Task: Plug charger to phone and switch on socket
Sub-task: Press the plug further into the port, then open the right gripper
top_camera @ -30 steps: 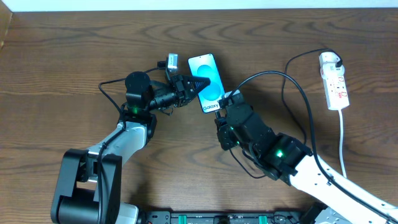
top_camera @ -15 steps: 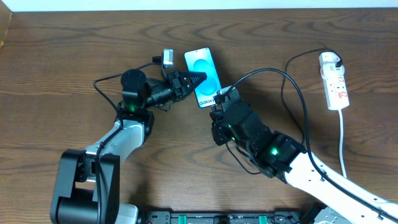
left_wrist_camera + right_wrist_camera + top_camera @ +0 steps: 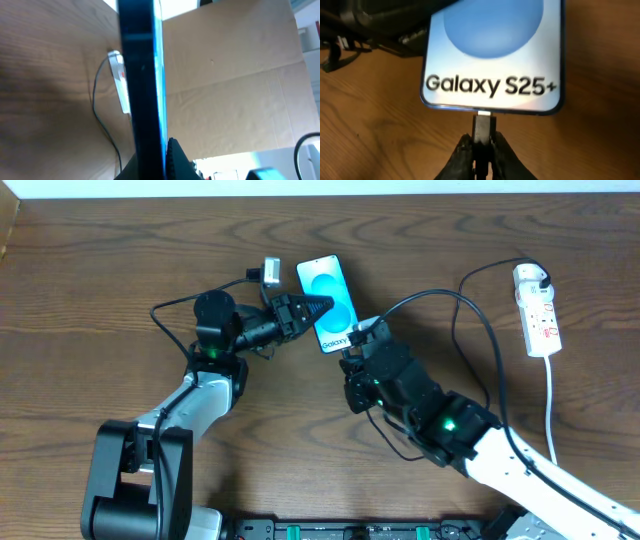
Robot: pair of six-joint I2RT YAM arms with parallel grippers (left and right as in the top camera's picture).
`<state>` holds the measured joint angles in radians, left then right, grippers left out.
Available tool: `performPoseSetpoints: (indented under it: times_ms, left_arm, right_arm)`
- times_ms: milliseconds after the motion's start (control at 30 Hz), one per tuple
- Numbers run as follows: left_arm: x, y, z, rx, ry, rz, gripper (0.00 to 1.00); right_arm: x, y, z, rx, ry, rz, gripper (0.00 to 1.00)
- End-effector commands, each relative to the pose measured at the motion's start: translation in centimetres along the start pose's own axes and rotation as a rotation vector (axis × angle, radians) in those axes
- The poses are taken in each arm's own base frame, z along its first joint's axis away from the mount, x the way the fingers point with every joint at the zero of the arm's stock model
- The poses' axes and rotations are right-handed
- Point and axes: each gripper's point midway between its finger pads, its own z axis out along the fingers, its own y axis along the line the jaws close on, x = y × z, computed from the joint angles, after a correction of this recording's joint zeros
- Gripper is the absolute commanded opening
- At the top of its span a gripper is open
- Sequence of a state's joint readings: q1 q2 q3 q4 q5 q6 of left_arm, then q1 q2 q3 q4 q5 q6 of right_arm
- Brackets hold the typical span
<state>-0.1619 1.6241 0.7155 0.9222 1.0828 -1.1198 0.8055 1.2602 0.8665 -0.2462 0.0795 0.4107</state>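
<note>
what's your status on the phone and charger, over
Left hand shut on phone edge. Right hand shut on charger plug, tip at phone's bottom port. Socket untouched, far right. Nothing blocking.

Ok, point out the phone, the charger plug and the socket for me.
phone (image 3: pixel 325 280): overhead view, upper part of the blue screen.
charger plug (image 3: pixel 483 127): right wrist view, black plug body below the phone's edge.
socket (image 3: pixel 540 315): overhead view, middle of the white strip.

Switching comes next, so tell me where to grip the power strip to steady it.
Pinch the power strip across its narrow width, mid-length, from above: it lies flat, the adapter fills its far end and its cord leaves the near end.
</note>
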Motion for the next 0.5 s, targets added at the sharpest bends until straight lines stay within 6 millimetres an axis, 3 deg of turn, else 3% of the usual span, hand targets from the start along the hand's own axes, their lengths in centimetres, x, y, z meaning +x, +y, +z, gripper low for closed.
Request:
performPoseSetpoints:
  times_ms: [0, 200, 300, 467]
  left_arm:
    - [2.1, -1.5, 0.4, 0.058, 0.114, 0.089, 0.07]
    - [2.0, -1.7, 0.4, 0.071, 0.104, 0.199, 0.07]
    - [2.1, -2.9, 0.3, 0.118, 0.112, 0.325, 0.07]
    - [2.6, -5.5, -0.1, 0.215, 0.126, 0.509, 0.07]
  right_arm:
    - [-3.6, -0.7, -3.4, 0.017, -0.126, 0.024, 0.18]
    - [-4.3, -0.7, -8.3, -0.003, -0.181, 0.008, 0.60]
    - [-4.9, -1.2, -11.1, 0.011, -0.239, -0.036, 0.70]
    - [-6.0, -3.8, -15.6, 0.126, -0.362, -0.006, 0.78]
